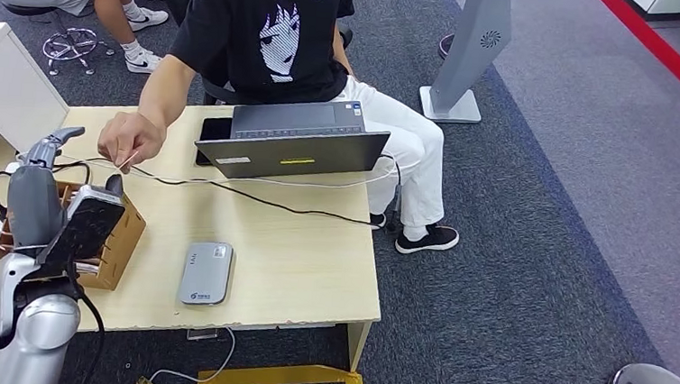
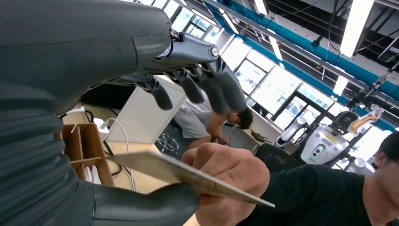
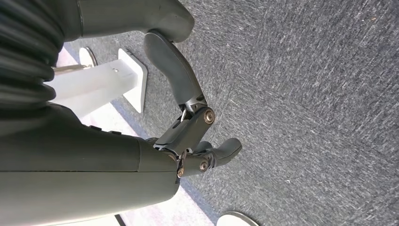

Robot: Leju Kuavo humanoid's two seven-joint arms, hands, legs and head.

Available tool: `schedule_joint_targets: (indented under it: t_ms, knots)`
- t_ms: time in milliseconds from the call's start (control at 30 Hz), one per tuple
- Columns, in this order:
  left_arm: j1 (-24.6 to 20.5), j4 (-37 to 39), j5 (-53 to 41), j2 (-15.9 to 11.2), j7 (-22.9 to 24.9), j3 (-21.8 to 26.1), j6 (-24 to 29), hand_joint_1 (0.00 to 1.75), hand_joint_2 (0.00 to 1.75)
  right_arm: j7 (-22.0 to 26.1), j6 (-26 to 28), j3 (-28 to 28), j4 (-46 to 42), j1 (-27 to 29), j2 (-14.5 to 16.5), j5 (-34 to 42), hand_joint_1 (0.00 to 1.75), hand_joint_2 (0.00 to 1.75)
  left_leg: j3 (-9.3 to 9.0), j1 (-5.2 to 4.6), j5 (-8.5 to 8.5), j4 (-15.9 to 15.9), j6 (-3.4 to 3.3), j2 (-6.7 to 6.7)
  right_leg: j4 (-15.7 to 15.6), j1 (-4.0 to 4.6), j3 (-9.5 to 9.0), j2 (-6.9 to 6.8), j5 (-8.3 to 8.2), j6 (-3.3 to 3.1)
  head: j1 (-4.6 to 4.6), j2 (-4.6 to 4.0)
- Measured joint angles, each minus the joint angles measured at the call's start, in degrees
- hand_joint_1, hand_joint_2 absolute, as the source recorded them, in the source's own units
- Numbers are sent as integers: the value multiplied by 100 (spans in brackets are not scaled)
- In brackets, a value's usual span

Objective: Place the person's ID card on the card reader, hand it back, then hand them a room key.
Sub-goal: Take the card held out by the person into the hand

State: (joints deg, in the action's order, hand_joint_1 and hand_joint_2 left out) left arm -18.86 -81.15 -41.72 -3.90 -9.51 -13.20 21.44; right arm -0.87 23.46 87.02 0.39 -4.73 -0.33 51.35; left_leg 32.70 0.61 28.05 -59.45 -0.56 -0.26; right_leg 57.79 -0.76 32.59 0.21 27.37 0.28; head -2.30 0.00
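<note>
ID card (image 2: 188, 176), a thin pale sheet seen edge-on in the left wrist view, is pinched in the person's hand (image 2: 228, 176), and its near end lies just above the left hand's thick grey thumb (image 2: 146, 205); whether card and thumb touch I cannot tell. The left hand (image 1: 47, 185) is raised over the table's left end with its darker fingers (image 2: 207, 89) spread wide above the card, holding nothing. In the head view the person's hand (image 1: 130, 141) reaches to just beside it.

Below that hand stands a brown cardboard box (image 1: 120, 240) with dividers; white cards (image 2: 91, 174) stand upright in one compartment, though nothing on them can be read. Near the table's front edge lies the grey card reader (image 1: 205, 273), flat, with small marks on its top and a logo at its near end, too small to read.

A grey laptop (image 1: 294, 144) sits open before the person, a yellow strip on its lid. The person's black T-shirt (image 1: 275, 34) bears a white cartoon face and small white lettering that I cannot make out.

The right hand (image 3: 188, 136) hangs over grey carpet (image 3: 306, 94), one fingertip curled in against the thumb and the other fingers half curled, holding nothing.
</note>
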Motion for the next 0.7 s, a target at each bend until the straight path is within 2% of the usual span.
schedule_joint_targets:
  t_ms: [700]
  knots:
    - [102,0,46,30,-24,30,114,175,175,0,27,47,0,16,-1,73,0,175,0,0,0,0,0,0,0,0,0,0,0,0,0,0]
